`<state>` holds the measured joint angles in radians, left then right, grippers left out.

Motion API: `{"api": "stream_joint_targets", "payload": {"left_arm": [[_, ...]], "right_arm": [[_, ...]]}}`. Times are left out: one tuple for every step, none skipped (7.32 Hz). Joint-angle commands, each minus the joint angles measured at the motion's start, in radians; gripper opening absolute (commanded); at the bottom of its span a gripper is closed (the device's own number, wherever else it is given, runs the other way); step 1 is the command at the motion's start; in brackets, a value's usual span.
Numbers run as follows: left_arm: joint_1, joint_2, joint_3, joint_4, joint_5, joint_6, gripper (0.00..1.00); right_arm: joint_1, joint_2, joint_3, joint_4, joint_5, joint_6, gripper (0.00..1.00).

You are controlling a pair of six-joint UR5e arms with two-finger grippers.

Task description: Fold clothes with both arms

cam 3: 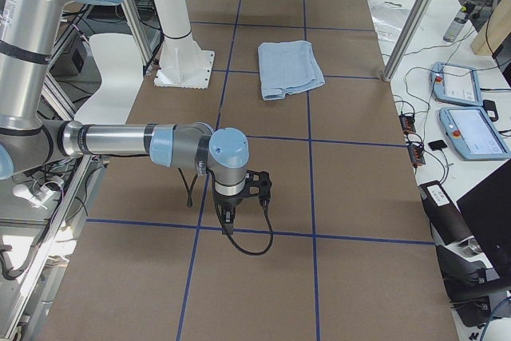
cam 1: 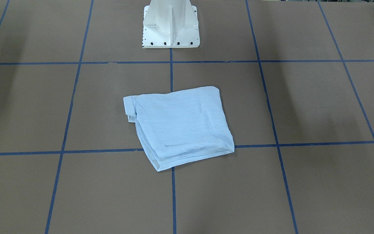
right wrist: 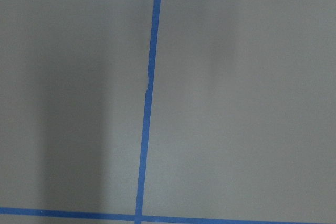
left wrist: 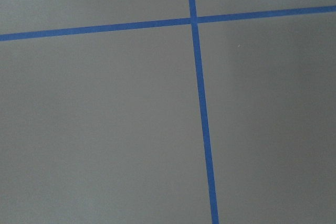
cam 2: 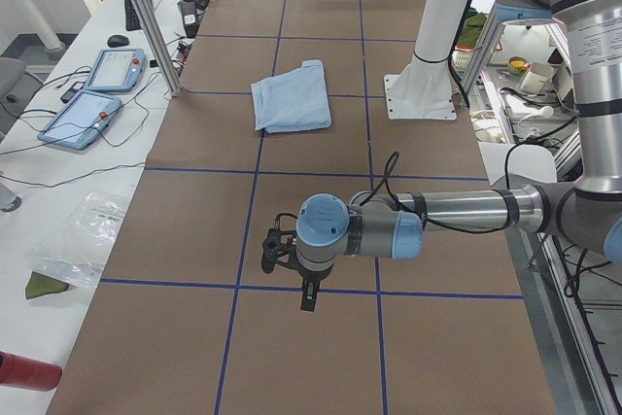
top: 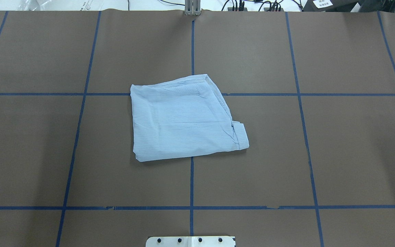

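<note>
Item: pale blue striped shirt [top: 183,118], folded compact, mid-worktop [top: 338,154]. Left pincer [cam 2: 270,255] and right pincer [cam 3: 262,185] hang well apart from it (opening: cannot tell). Folding seemingly complete; next, perhaps tucking the protruding cuff.

Brown bench [top: 252,154] gridded with blue tape lines [top: 191,181]. In exterior left view, white side bench [cam 2: 29,167] at 9 o'clock carries two blue-edged tablets [cam 2: 80,119] and a plastic bag [cam 2: 83,235]. Aluminium post [cam 2: 144,17] at 11 o'clock.
</note>
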<state>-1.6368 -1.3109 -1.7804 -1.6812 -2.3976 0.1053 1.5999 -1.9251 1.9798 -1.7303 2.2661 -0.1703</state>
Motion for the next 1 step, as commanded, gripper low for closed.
{"api": "stream_joint_targets", "payload": {"left_arm": [[0.0,-0.001,-0.005,0.0,0.0,-0.001,1.0]], "right_arm": [[0.0,0.002,-0.001,0.0,0.01,0.0,1.0]]}}
